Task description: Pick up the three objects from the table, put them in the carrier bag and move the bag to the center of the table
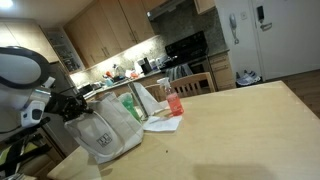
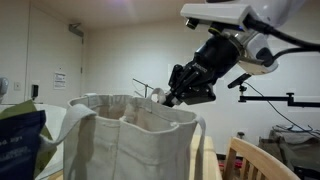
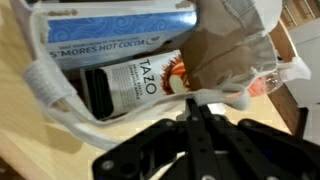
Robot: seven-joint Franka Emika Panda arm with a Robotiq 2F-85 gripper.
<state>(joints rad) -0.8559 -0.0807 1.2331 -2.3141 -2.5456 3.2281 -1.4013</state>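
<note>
While the gripper pinches shut on the bag rim at the table's nine o'clock edge, it should drag slowly toward three o'clock, low enough that the carton stays inside.

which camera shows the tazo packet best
The wrist view: the Tazo packet lies inside the carrier bag beside the blue carton, label readable. Neither exterior view shows the bag's contents; the packet is hidden.
</note>
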